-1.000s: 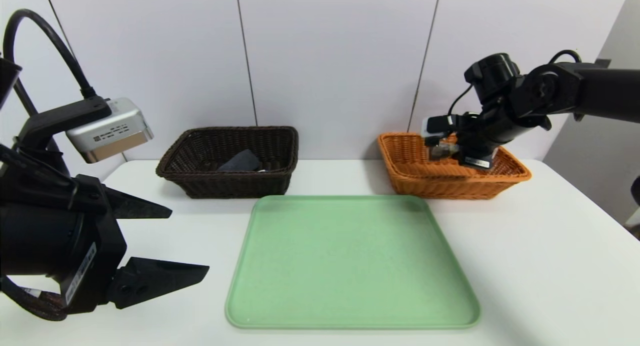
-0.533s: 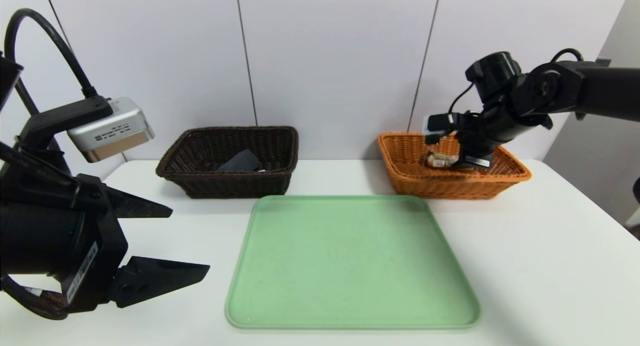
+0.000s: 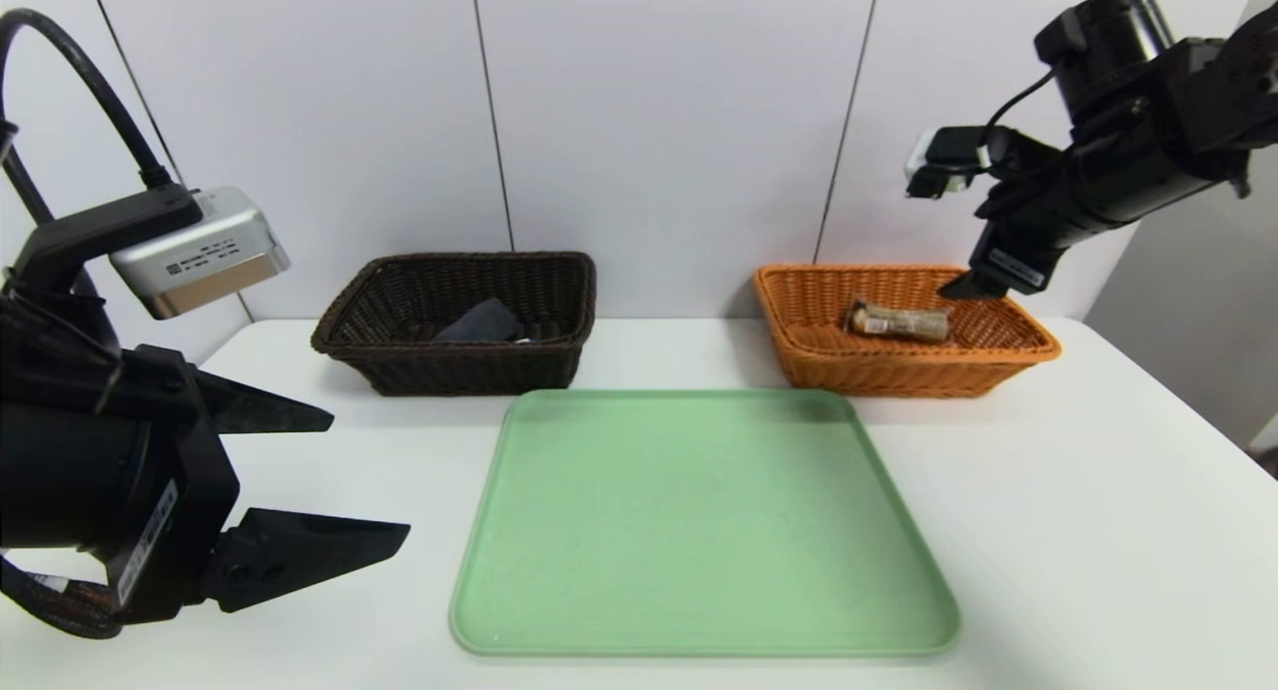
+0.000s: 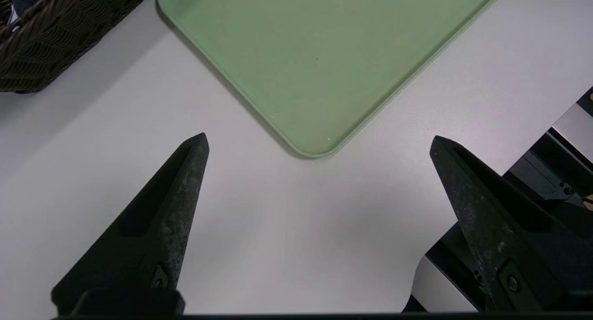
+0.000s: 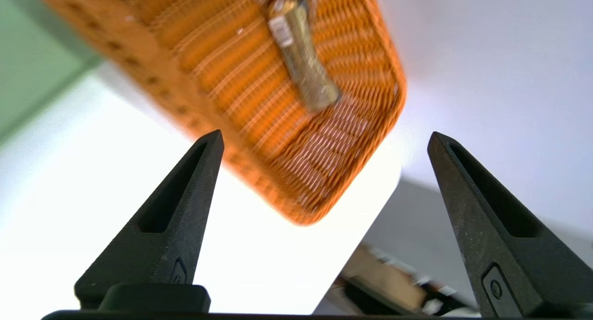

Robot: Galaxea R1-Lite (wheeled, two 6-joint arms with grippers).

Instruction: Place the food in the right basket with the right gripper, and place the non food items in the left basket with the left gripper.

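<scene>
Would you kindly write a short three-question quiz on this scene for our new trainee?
1. True or false: the green tray holds an item.
2. Which basket holds the wrapped snack bar: A the dark basket, B the orange basket?
3. Fill in: the right gripper is ____ and holds nothing.
Key: 1 false. 2 B. 3 open.

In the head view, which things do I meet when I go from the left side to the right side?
left gripper → dark brown basket → green tray → orange basket → wrapped food bar → right gripper
</scene>
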